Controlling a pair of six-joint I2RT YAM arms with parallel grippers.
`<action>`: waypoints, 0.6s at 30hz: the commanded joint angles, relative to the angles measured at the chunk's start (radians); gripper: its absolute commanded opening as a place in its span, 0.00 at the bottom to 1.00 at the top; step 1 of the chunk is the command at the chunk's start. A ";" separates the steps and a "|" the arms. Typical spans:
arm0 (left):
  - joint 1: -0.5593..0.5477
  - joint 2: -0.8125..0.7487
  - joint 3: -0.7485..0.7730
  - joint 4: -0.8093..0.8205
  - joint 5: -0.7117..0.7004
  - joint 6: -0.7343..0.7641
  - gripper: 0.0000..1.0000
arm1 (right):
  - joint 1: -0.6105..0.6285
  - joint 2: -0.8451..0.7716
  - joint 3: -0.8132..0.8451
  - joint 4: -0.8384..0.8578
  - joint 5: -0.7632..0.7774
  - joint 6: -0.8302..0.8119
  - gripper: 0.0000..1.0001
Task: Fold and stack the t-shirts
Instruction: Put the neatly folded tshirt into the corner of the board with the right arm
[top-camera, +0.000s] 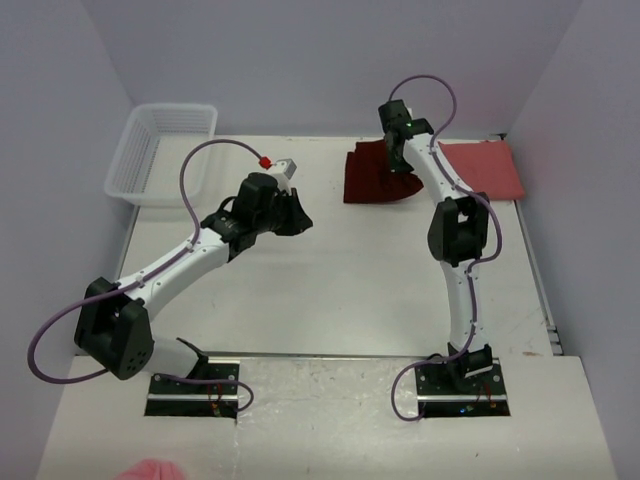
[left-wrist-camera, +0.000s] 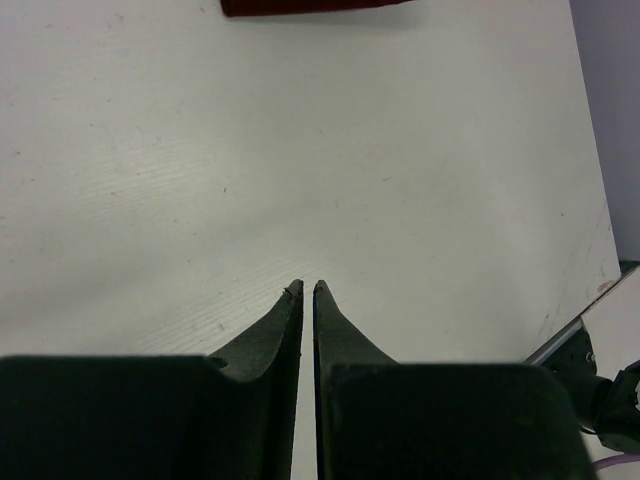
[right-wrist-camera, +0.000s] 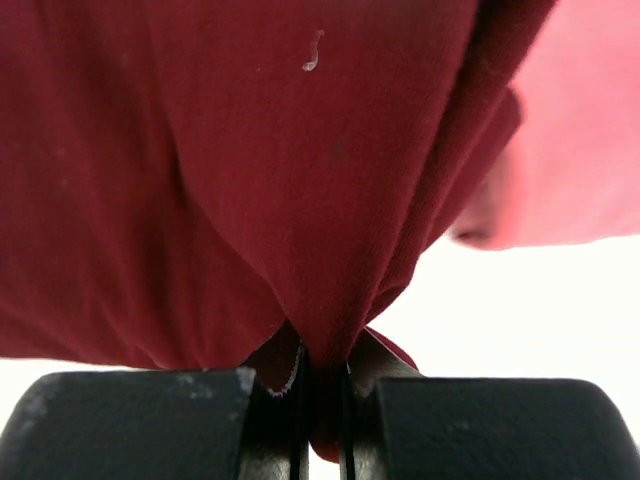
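The dark maroon t-shirt (top-camera: 368, 178) is partly lifted at the back of the table. The salmon pink t-shirt (top-camera: 492, 167) lies folded right beside it, to its right. My right gripper (top-camera: 404, 168) is over the maroon shirt's right edge. In the right wrist view it is shut (right-wrist-camera: 322, 355) on a bunched fold of the maroon shirt (right-wrist-camera: 250, 170), with the pink shirt (right-wrist-camera: 585, 120) behind at the right. My left gripper (top-camera: 302, 216) hovers mid-table, left of the shirts. Its jaws (left-wrist-camera: 308, 290) stand together with only a thin slit and hold nothing. The maroon shirt's edge (left-wrist-camera: 310, 6) shows ahead.
A white mesh basket (top-camera: 160, 152) stands at the back left corner. The table's right edge (top-camera: 535, 270) runs close to the right arm. A pink lump (top-camera: 150, 470) shows at the near edge, bottom left.
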 joint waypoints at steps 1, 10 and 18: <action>-0.005 -0.019 0.005 0.025 0.032 -0.001 0.08 | -0.028 0.019 0.140 -0.009 0.138 -0.123 0.00; -0.005 0.030 0.014 0.037 0.061 0.007 0.08 | -0.054 0.031 0.177 0.106 0.189 -0.289 0.00; -0.005 0.033 0.014 0.031 0.052 0.014 0.08 | -0.079 0.001 0.185 0.114 0.276 -0.286 0.00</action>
